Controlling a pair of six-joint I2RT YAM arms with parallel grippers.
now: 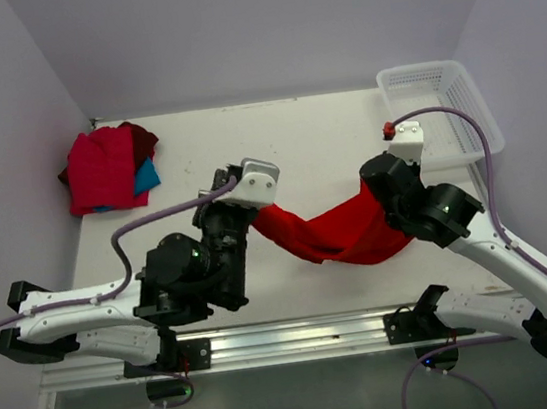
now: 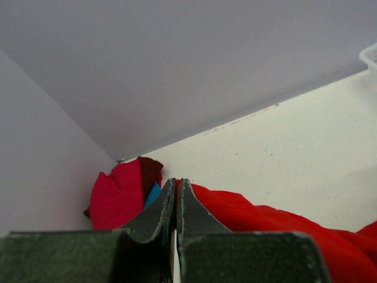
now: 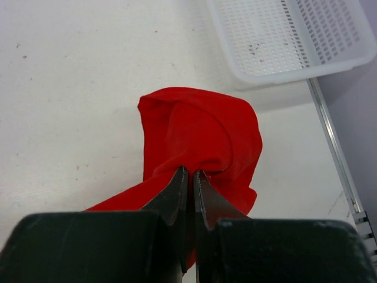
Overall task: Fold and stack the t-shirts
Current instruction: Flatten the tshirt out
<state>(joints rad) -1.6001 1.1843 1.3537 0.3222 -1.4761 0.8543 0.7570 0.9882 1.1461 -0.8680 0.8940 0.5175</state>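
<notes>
At the far left corner of the table (image 1: 294, 131), close to the walls, lies a small pile of clothes: a folded red t-shirt (image 1: 101, 172) on top, a dark maroon t-shirt (image 1: 142, 136) showing at its far right edge, and a teal-blue t-shirt (image 1: 146, 175) peeking out at its near right side. To the right of the pile, over the middle of the table, the left gripper (image 1: 251, 210) is closed tight, its jaws pressed together on the left end of the bright red t-shirt (image 1: 333, 232); in the left wrist view the red cloth bunches against the right finger and trails off to the right. The shirt is gathered into a thick rope that sags between the two arms, dipping lowest toward the near edge, and I cannot tell whether that low part touches the table. Its right end rises to the right gripper (image 1: 373, 191), also clamped on the cloth; the right wrist view shows a rounded fold of red fabric bulging out beyond the pinched fingertips (image 3: 179, 183). A white mesh basket (image 1: 460, 89) stands at the far right corner, just beyond the shirt's right end.
</notes>
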